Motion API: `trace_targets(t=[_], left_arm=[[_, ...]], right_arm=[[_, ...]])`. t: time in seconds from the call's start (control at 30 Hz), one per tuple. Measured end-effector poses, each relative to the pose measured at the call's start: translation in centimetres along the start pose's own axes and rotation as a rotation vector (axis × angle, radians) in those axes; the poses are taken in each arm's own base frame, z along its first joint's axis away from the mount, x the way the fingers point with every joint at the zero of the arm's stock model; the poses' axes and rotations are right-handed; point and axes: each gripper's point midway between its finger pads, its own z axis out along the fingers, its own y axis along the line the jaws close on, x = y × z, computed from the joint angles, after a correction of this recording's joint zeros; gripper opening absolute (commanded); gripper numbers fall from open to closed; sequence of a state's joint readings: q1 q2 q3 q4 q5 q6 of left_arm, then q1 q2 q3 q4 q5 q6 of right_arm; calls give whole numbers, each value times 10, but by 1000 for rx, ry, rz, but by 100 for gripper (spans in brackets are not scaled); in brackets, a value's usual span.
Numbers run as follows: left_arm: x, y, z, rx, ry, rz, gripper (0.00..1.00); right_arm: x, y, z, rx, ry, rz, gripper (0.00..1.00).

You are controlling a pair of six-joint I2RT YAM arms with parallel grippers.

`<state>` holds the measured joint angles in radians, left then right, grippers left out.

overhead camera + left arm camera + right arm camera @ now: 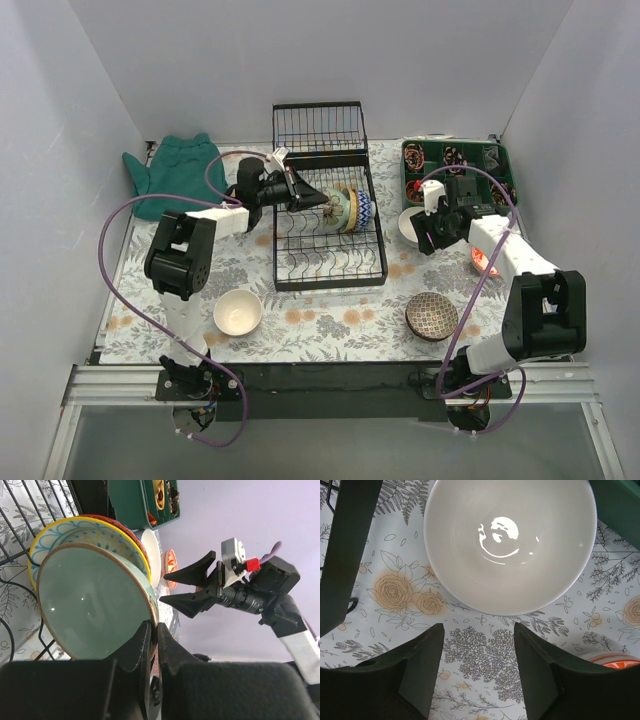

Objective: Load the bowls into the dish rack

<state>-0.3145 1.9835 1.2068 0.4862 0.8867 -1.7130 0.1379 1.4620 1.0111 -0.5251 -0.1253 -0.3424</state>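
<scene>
The black wire dish rack (pixel 330 250) stands mid-table with several bowls upright on edge in it. My left gripper (pixel 318 200) is shut on the rim of the pale green bowl (pixel 95 600), the nearest in that row; its fingertips (pixel 145 635) pinch the rim. Behind it stand a yellow-and-blue bowl (pixel 75 530) and a red-rimmed one. My right gripper (pixel 428 222) is open and empty, hovering just beside a white bowl (pixel 510 540) on the table right of the rack. It also shows in the left wrist view (pixel 192 585).
Another white bowl (pixel 237 312) and a dark brown patterned bowl (pixel 431 316) sit near the front. A red-orange bowl (pixel 487 263) lies partly under my right arm. A green compartment tray (pixel 460 165) is at the back right, a green cloth (pixel 175 170) at the back left.
</scene>
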Motion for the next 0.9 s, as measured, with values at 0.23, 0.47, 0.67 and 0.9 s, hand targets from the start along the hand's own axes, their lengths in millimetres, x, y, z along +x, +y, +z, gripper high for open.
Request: trace_targets(t=[0.23, 0.47, 0.67, 0.9], left_arm=[[-5, 7, 6, 14, -29, -78, 0], [-5, 19, 8, -10, -51, -140, 0], [-8, 27, 9, -35, -71, -165, 0], [-10, 34, 10, -71, -89, -180, 40]], right_arm=[[-1, -1, 4, -4, 11, 2, 66], [-8, -4, 7, -4, 12, 2, 66], [-10, -5, 10, -6, 21, 1, 66], [-13, -5, 12, -11, 25, -3, 66]])
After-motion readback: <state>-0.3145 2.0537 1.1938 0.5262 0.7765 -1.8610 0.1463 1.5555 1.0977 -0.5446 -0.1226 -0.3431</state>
